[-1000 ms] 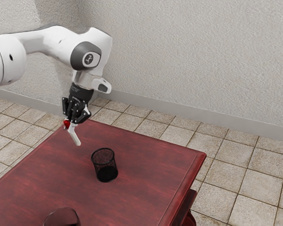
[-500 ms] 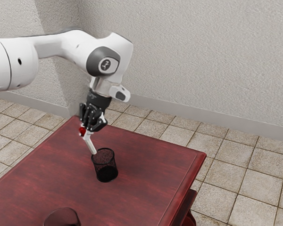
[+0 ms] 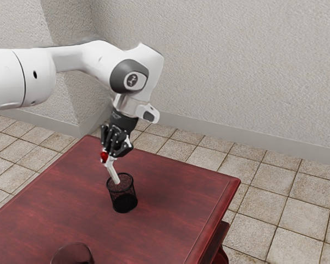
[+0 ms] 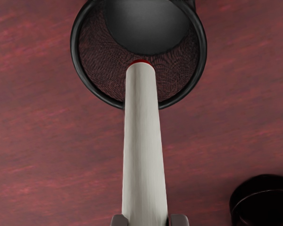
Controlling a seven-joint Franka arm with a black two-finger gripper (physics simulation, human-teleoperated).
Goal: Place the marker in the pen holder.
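**Marker held by the pincer, its lower end at the mouth of the pen holder**

The pincer [image 3: 111, 155] is closed on the marker [image 3: 115, 172], a pale shaft gripped between both fingertips [image 4: 178, 220]. A red part of the marker lies beside the fingertips; a narrow red edge marks the far end. The shaft slants down from the pincer, leaning toward the exterior view's right. The pen holder [image 3: 124, 199], a black mesh cup, stands upright on the red table [image 3: 176, 198], below the pincer. The marker's lower end overlaps the cup's opening; whether it has passed below the rim cannot be told. A dark, round-rimmed vessel [image 3: 71, 255] rests on the table, lower than the pincer and well apart from it.
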